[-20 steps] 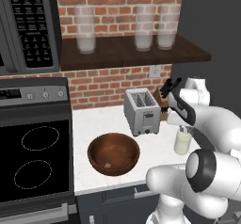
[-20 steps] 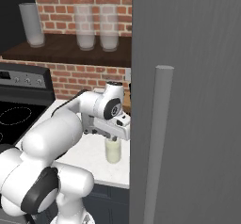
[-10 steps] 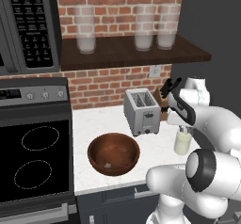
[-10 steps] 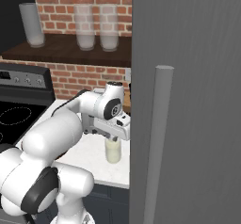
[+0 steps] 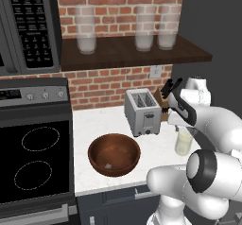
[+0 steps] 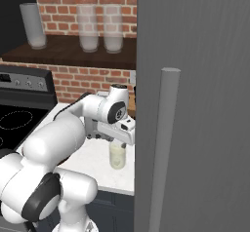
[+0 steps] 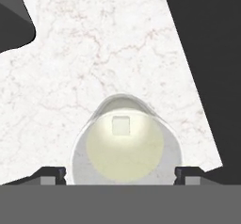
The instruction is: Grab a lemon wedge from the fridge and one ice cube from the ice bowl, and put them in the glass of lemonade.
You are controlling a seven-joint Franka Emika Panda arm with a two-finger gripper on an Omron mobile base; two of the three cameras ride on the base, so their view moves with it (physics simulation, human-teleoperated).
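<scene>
Gripper poised straight above the glass of lemonade, an ice cube lying in the drink.

The tall dark grey fridge (image 6: 195, 104) stands shut at the right end of the white marble counter (image 5: 94, 125), its pale bar handle (image 6: 161, 148) facing forward. On the counter the wide brown ice bowl (image 5: 114, 154) sits near the front edge, with one small pale piece on its floor, and a steel toaster (image 5: 142, 111) stands behind it. The glass of lemonade (image 5: 183, 142) is to the right of the bowl, close to the fridge. The gripper (image 7: 120, 172) hangs directly over the glass, its two fingertips (image 7: 51, 172) spread wide, one on either side of the rim and holding nothing. In the hand view the ice cube (image 7: 121, 124) lies in the pale yellow liquid, between the fingertips and below them.
</scene>
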